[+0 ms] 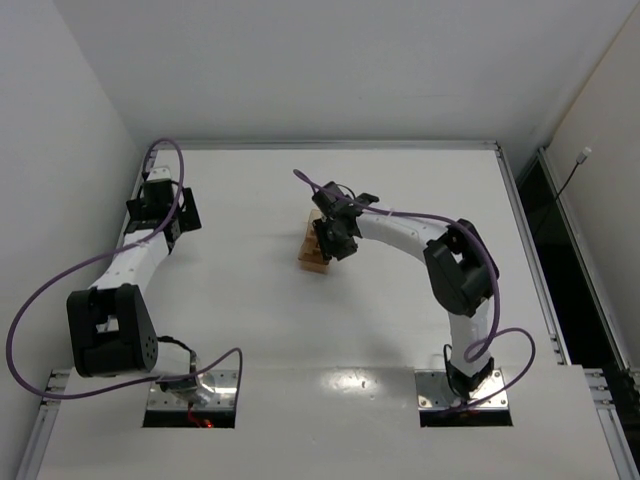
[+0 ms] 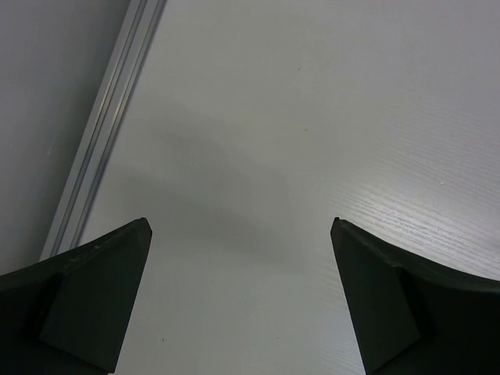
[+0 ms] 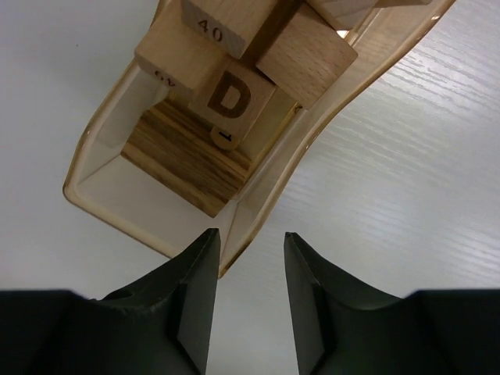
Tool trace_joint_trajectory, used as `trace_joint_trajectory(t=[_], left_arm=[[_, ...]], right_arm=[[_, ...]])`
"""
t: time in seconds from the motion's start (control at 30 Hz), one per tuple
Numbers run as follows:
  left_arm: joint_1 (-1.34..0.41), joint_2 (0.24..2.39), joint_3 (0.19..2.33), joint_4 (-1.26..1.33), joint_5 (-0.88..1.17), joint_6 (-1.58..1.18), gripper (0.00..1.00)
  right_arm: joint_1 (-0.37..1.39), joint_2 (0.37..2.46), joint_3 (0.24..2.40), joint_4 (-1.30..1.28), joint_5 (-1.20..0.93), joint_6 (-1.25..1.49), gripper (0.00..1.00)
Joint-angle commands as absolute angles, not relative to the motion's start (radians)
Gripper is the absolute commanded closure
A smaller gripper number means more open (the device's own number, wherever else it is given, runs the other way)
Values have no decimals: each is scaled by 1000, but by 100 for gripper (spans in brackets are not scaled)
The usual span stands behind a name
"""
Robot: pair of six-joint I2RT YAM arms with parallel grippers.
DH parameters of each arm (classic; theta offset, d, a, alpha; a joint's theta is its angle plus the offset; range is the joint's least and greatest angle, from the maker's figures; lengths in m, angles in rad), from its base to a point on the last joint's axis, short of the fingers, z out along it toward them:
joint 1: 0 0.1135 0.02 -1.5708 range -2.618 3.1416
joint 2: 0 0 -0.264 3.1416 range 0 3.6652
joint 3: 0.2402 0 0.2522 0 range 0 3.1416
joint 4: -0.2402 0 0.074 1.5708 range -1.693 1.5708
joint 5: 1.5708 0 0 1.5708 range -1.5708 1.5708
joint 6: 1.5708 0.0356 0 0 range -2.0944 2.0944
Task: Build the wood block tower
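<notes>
Several light wood blocks lie heaped inside a translucent amber box [image 3: 109,195]. One carries a letter D [image 3: 230,98], one the number 40 [image 3: 219,23], and a darker striped block [image 3: 187,160] lies under them. My right gripper [image 3: 250,234] hovers at the box's near corner with its jaws narrowly open; the corner sits just by the left fingertip [image 3: 209,234], and nothing is gripped. From above, the right gripper [image 1: 330,238] covers part of the box [image 1: 312,258]. No stacked tower shows. My left gripper [image 2: 241,225] is wide open over bare table.
An aluminium rail [image 2: 101,133] runs along the table's left edge close to the left gripper [image 1: 160,190]. White walls enclose the table on the left, back and right.
</notes>
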State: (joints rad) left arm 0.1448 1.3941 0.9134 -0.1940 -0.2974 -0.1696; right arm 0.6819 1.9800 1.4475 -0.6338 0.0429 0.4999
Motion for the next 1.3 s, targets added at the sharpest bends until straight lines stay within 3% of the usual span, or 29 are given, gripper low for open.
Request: trace_joint_trajectory(t=[0.0, 0.23, 0.4, 0.53, 0.9, 1.27], left_arm=[[152, 1394, 927, -176, -319, -175, 0], [152, 1394, 927, -176, -328, -175, 0], [152, 1404, 917, -167, -328, -175, 0], [152, 1414, 917, -167, -307, -175, 0], [152, 1405, 917, -167, -276, -186, 0], [152, 1405, 936, -176, -267, -195, 0]], right_arm=[[672, 2006, 1503, -643, 29, 572, 66], [663, 2058, 1551, -663, 47, 612, 81], [629, 2036, 1537, -672, 84, 601, 84], [591, 1982, 1513, -672, 144, 557, 100], [566, 1795, 1416, -510, 420, 240, 100], [638, 1703, 1112, 129, 759, -354, 100]])
